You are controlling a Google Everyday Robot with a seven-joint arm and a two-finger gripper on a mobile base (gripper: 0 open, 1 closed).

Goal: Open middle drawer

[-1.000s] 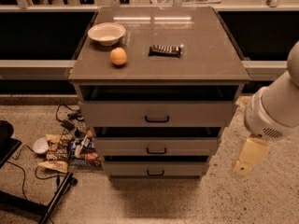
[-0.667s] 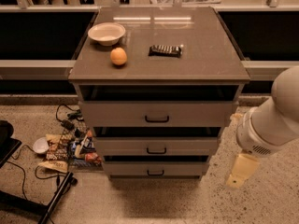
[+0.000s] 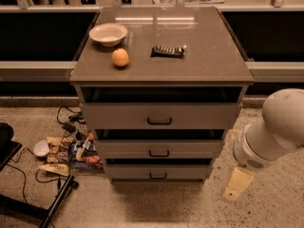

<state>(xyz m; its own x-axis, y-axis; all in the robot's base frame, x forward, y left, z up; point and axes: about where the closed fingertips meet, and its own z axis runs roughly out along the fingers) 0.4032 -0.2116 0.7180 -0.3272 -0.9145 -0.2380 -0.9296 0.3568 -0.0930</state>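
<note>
The grey cabinet [image 3: 161, 56] has three flat-fronted drawers stacked at its front. The middle drawer [image 3: 123, 149] shows a small black pull handle [image 3: 159, 153] at its centre and a dark gap above its front. The taller top drawer [image 3: 118, 116] and the shortest bottom drawer [image 3: 128, 172] look alike. My white arm [image 3: 273, 127] comes in from the right. My gripper [image 3: 237, 184] hangs below it, to the right of the cabinet and lower than the middle drawer's handle, touching nothing.
On the cabinet top lie a white bowl [image 3: 108, 33], an orange [image 3: 120, 57] and a dark snack bar [image 3: 167, 51]. Snack packets and cables [image 3: 66, 151] litter the floor at the left. A dark stand leg [image 3: 57, 203] lies at the lower left.
My arm and gripper have moved down and a little left, towards the floor beside the cabinet's right side. The drawers have not moved.
</note>
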